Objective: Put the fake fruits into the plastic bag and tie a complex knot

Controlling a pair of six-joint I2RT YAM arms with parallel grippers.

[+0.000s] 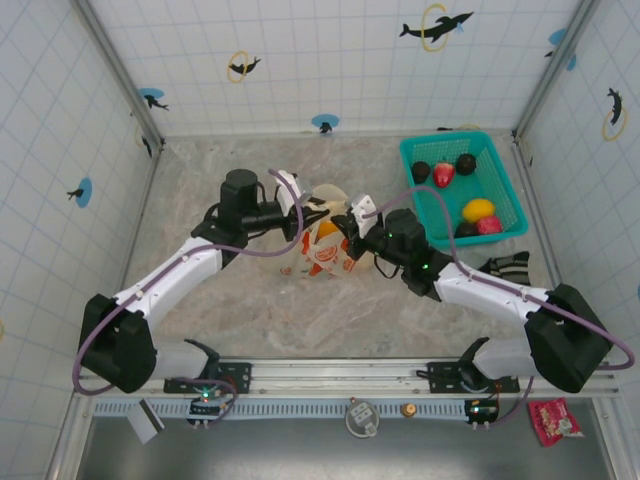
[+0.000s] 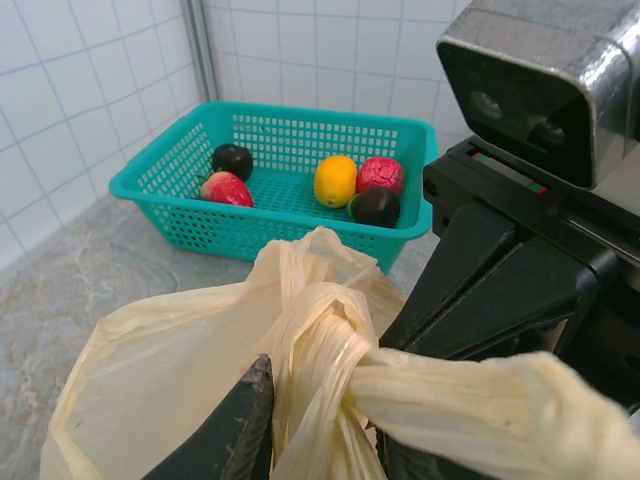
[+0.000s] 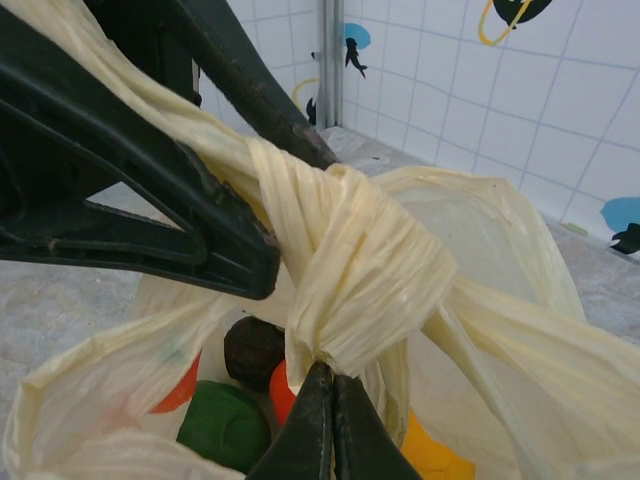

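Note:
The cream-yellow plastic bag point(image 1: 325, 248) stands mid-table, its handles wound into a knot point(image 3: 350, 270). My left gripper point(image 2: 325, 400) has a finger point(image 2: 240, 430) on each side of one twisted handle strand, touching it. From the other side, my right gripper point(image 3: 333, 372) is shut, its tips pinching plastic at the knot's underside. Inside the bag lie fake fruits: a green one point(image 3: 225, 425), a dark brown one point(image 3: 252, 350) and a yellow-orange one point(image 3: 430, 455). Others stay in the basket: a yellow one point(image 2: 335, 180), a pink one point(image 2: 381, 173) and a red one point(image 2: 228, 188).
The teal mesh basket point(image 1: 500, 170) sits at the back right near the tiled wall. A black-and-white striped object point(image 1: 505, 267) lies beside my right arm. Tiled walls close the table on three sides.

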